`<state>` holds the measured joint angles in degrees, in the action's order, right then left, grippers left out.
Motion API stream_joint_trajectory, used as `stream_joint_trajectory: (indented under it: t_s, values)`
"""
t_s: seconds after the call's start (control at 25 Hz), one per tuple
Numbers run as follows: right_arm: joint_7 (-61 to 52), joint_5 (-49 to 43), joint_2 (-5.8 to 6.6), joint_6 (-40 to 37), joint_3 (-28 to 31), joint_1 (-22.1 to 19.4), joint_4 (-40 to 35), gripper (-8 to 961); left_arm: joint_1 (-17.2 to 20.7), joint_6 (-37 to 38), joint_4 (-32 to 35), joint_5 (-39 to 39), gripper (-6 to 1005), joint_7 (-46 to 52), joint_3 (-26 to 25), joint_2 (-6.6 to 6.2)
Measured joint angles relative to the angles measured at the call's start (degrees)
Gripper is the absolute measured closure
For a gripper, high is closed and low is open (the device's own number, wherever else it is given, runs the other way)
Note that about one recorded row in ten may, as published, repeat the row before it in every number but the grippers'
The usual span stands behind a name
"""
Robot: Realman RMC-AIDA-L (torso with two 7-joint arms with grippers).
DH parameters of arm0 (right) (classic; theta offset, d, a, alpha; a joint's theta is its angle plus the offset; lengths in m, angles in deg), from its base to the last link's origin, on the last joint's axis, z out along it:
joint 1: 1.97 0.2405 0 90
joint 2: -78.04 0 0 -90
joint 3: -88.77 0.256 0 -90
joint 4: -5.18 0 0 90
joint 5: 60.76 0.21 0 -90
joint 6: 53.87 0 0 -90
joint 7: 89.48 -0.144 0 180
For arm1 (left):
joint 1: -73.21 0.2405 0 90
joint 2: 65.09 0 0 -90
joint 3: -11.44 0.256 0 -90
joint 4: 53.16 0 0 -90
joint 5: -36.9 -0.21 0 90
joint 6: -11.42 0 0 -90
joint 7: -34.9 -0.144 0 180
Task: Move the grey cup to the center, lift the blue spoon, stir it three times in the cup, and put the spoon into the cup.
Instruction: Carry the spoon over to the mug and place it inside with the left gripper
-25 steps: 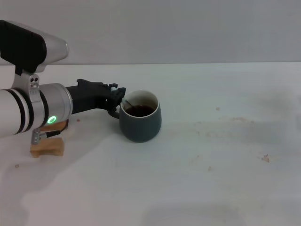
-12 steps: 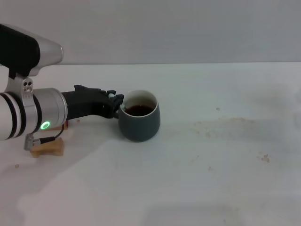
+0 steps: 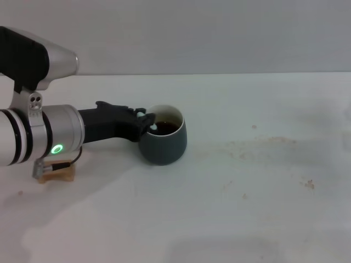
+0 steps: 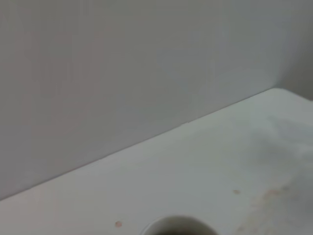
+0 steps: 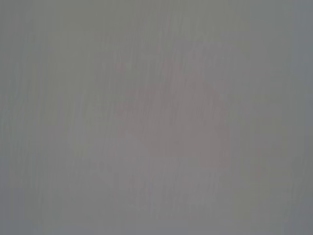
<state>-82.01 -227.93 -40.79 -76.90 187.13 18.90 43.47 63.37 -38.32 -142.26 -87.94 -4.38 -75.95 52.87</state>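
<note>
The grey cup (image 3: 163, 144) stands on the white table, left of the middle in the head view, with dark liquid inside. My left gripper (image 3: 147, 121) reaches in from the left and sits at the cup's left rim, shut on the blue spoon (image 3: 154, 127). Only a small pale blue piece of the spoon shows over the liquid and another between the fingers; the rest is hidden by the fingers and the cup wall. The left wrist view catches just the top of the cup's rim (image 4: 178, 224). My right gripper is out of view.
A small wooden block (image 3: 55, 172) lies on the table under my left forearm (image 3: 38, 137). Faint brownish stains (image 3: 263, 143) mark the table right of the cup. A grey wall rises behind the table's far edge.
The left gripper has shifted right, from beside the cup's handle to over its left rim. The spoon's tip is still in the liquid. The cup has stayed in place.
</note>
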Motion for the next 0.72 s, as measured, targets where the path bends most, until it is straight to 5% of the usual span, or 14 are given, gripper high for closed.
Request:
stream_joint_trajectory:
  t_s: [0.72]
  values:
    - [0.0, 0.0, 0.00, 0.0, -0.1, -0.4, 0.3, 887, -5.1, 4.8, 7.7, 6.2, 818, -5.4, 0.2, 0.24]
